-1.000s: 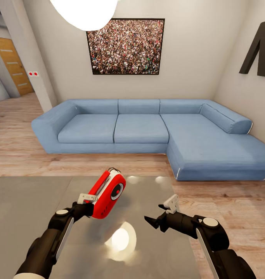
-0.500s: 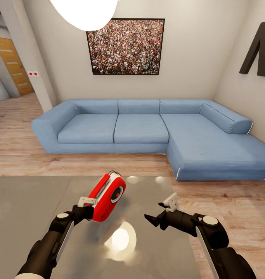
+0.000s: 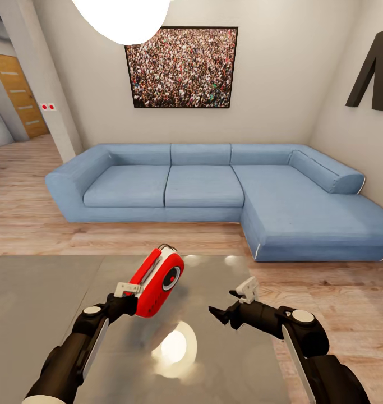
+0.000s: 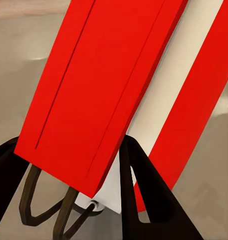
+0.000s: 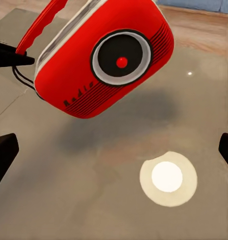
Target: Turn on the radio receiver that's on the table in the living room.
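Note:
The red radio receiver (image 3: 157, 283) hangs tilted just above the glossy grey table (image 3: 40, 297), with its shadow on the top below it. My left gripper (image 3: 131, 298) is shut on its lower end, and the red carrying handle sits between the dark fingers (image 4: 144, 195). In the right wrist view the radio receiver (image 5: 103, 55) faces that camera, showing a round grey dial with a red centre. My right gripper (image 3: 227, 301) is open, a short way to the right of the radio, with nothing between its fingers (image 5: 3, 152).
A blue L-shaped sofa (image 3: 213, 191) stands beyond the table on the wood floor, under a framed crowd picture (image 3: 181, 67). A dark letter N (image 3: 376, 73) hangs on the right wall. A lamp's bright reflection (image 3: 177, 345) lies on the table top between my arms.
The left gripper and the held radio dipped slightly and came back up a little. The right gripper has barely shifted.

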Robot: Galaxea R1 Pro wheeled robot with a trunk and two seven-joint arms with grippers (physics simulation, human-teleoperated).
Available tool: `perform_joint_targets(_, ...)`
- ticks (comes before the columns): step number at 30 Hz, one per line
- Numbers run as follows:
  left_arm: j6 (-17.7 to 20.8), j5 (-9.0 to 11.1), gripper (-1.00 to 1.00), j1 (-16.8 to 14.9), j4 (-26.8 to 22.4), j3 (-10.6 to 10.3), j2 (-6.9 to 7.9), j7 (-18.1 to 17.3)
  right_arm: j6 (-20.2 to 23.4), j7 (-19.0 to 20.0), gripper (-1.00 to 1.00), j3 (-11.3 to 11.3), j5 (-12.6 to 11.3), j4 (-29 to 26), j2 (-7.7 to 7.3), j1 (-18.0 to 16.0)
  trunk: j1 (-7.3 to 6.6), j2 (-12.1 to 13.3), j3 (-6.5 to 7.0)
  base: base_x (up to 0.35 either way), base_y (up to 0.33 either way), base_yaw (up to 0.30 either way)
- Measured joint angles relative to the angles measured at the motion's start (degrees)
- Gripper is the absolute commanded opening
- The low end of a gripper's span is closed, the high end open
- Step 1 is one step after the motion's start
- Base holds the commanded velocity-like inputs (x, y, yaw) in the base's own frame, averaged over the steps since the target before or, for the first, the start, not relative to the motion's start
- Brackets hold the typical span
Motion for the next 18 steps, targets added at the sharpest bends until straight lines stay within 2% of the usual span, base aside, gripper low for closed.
perform_joint_targets(14,0.1,0.1,-1.00,0.0,-0.8,-0.1,-0.01,0.0,0.2,-5.0,1.00,0.1,0.0,0.1,0.67,-2.6,0.00,0.0,0.00,0.000,0.000,0.000)
perform_joint_targets(18,0.1,0.0,-1.00,0.0,-1.0,-0.2,-0.04,0.1,0.2,-6.0,1.00,0.1,0.0,0.2,1.38,-2.6,0.00,0.0,0.00,0.000,0.000,0.000)
